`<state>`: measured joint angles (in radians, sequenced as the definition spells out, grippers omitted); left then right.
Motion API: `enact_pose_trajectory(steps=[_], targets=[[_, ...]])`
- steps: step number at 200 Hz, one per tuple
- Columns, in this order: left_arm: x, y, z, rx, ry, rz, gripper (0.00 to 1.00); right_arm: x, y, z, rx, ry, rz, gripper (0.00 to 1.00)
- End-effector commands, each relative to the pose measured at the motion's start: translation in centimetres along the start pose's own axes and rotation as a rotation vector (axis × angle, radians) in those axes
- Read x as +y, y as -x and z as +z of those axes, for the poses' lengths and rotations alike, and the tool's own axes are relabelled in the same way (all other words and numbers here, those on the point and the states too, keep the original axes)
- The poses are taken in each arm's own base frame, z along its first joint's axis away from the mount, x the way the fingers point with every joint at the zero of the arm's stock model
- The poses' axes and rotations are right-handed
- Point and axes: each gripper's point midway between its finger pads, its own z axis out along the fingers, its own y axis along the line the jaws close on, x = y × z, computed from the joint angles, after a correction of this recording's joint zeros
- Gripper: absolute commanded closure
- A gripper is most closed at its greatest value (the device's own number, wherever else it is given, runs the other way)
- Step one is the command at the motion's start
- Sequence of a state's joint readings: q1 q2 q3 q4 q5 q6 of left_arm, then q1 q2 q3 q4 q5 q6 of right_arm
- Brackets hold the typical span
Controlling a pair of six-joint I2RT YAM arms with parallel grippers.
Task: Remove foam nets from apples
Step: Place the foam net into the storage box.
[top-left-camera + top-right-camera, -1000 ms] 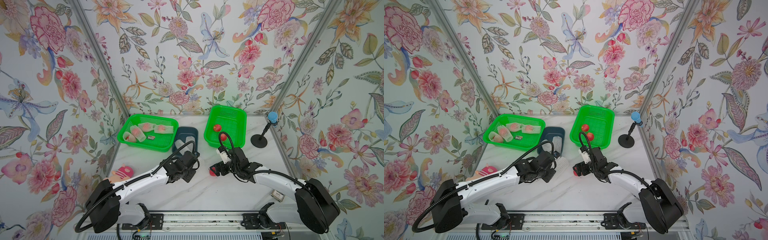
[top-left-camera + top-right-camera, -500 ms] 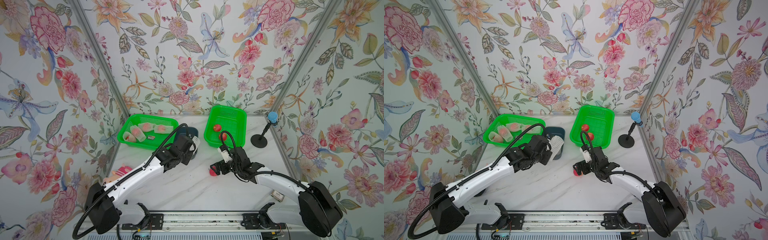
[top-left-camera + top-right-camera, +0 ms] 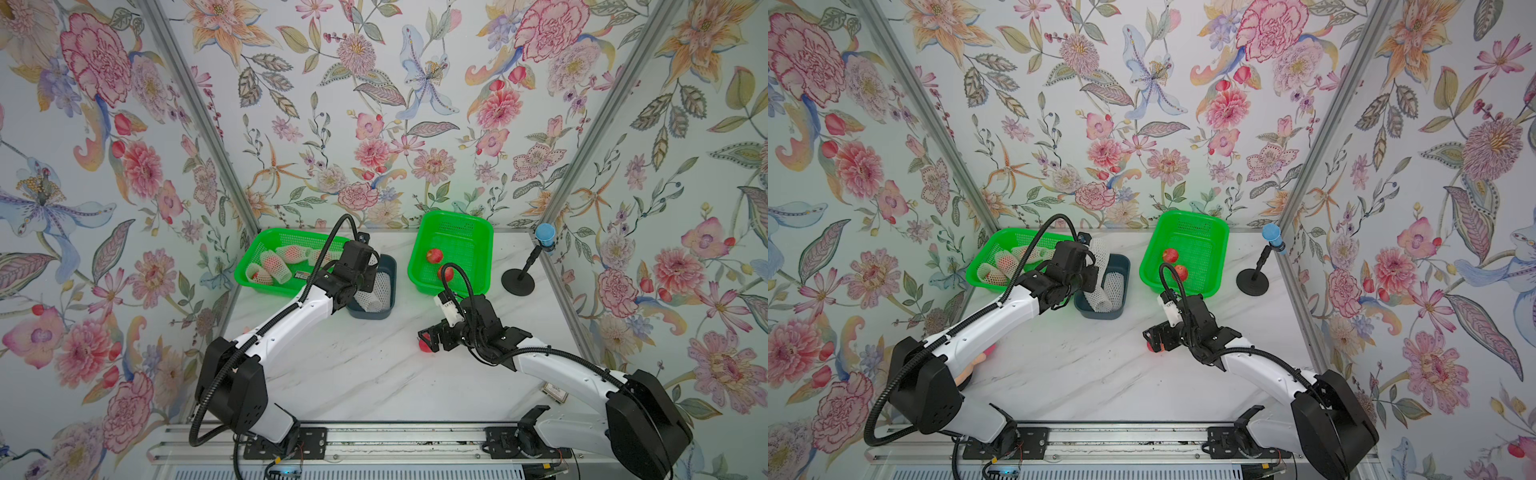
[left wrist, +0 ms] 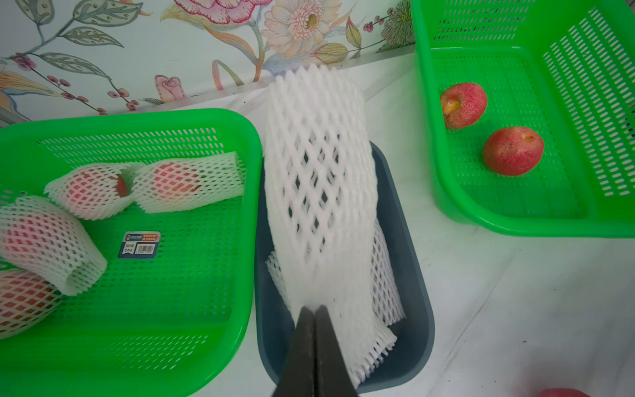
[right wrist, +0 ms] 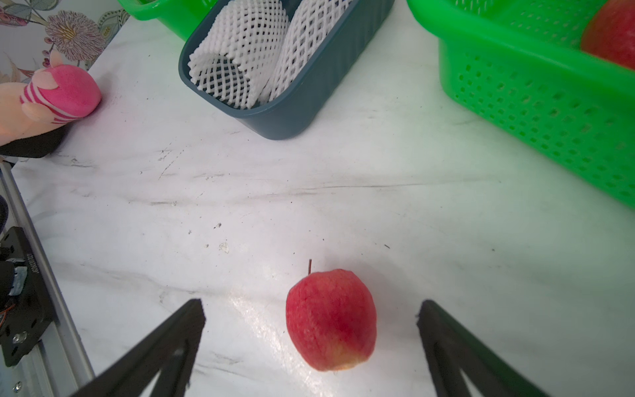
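You are dangling a stripped foam net [image 4: 319, 172] from your clamped left gripper [image 4: 314, 309] over the blue bin [image 4: 414, 309], needing release, right gripper [image 5: 310, 304] gaping empty around a bare apple [image 5: 331, 330].

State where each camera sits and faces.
Both top views: high above the base rail, looking down at the table; left arm and right arm show.
Left wrist: faces the blue bin; left gripper shut on a foam net.
Right wrist: low over the table, faces a bare apple between the open right gripper's fingers.
Shared: wrist views both show the blue bin.
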<state>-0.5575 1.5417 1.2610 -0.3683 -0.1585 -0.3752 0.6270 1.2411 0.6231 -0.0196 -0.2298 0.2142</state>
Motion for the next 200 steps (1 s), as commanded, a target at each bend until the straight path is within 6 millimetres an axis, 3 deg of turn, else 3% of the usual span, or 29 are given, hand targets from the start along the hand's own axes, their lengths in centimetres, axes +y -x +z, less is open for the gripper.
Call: enact_pose_trajectory(steps=[1,20,56,110,142,166,200], targets=[[-1.9,1.7,1.7,-0.044,-0.096,-0.077,1.00,-0.1,-0.7,-0.3,0.014,-0.007,-0.014,0.01],[-2.2,1.0,3.3,-0.018,-0.101,-0.117,1.00,-0.3,-0.8,-0.3,0.019,-0.012,-0.014,0.01],[-2.5,-2.0,6.5,0.056,-0.097,-0.209,1.00,-0.6,-1.2,-0.4,0.025,-0.020,-0.009,0.01],[-3.0,-5.2,9.2,0.132,-0.096,-0.244,1.00,-0.9,-1.5,-0.2,0.037,-0.023,-0.008,0.01],[-3.4,-5.0,9.3,0.137,-0.116,-0.233,0.80,-1.0,-1.4,-0.1,0.041,-0.025,-0.005,0.01],[-3.1,-4.6,8.8,0.131,-0.108,-0.229,0.58,-1.0,-1.6,0.0,0.046,-0.024,-0.002,0.01],[-2.5,-3.9,7.9,0.116,-0.099,-0.219,0.15,-1.0,-1.5,0.0,0.046,-0.025,-0.003,0.01]])
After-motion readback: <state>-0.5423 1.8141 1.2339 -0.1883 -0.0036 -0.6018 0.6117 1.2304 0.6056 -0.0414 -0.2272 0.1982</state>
